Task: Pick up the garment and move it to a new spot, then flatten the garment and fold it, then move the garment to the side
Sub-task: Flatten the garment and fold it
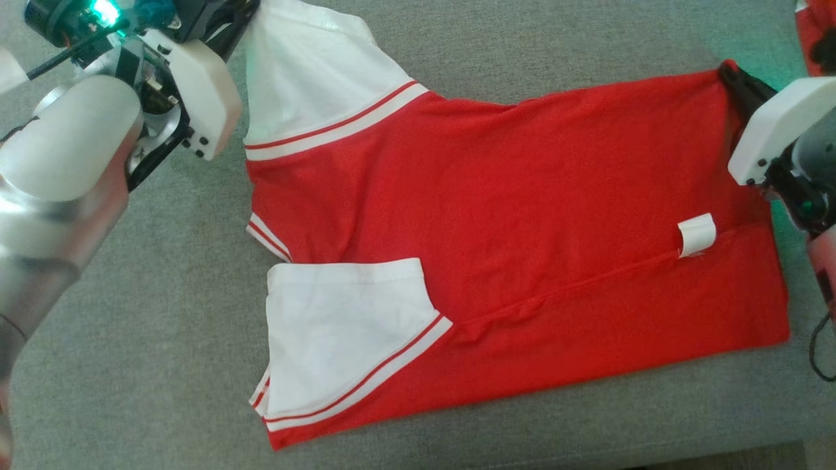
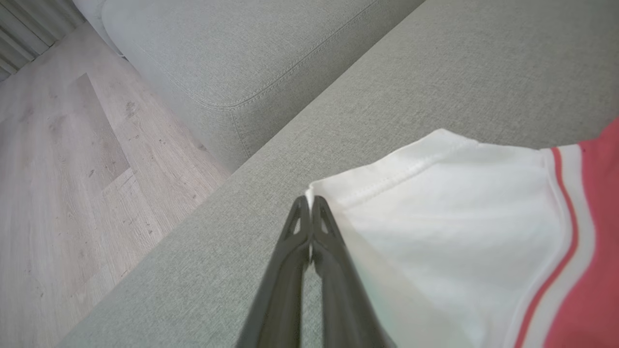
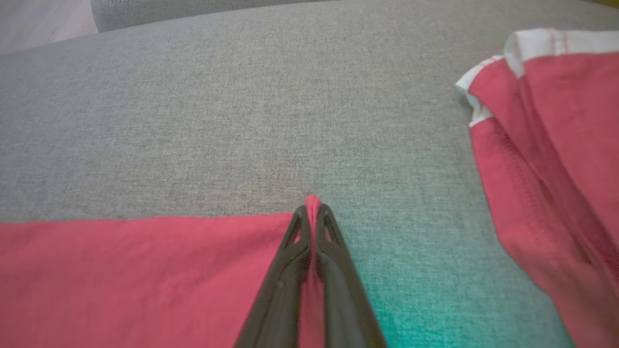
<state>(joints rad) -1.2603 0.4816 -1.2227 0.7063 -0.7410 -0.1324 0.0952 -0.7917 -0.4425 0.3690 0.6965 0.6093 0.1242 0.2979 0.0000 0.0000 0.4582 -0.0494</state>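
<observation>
The garment [image 1: 509,215] is a red T-shirt with white, red-striped sleeves, spread on the grey sofa cushion [image 1: 163,313], its near long edge folded over the body. My left gripper [image 1: 228,29] is at the far left and is shut on the corner of the far white sleeve [image 2: 435,212]. In the left wrist view, the left gripper [image 2: 309,200] pinches that sleeve's hem corner. My right gripper [image 1: 735,78] is at the far right, shut on the red hem corner [image 3: 193,261]. The right wrist view has the right gripper [image 3: 313,209] with red cloth nipped between its tips.
A second red garment with white trim [image 3: 556,145] lies at the right, close to my right arm. A white care label [image 1: 696,235] sticks up from the shirt. Beyond the cushion's left edge are another cushion [image 2: 232,53] and wooden floor [image 2: 67,169].
</observation>
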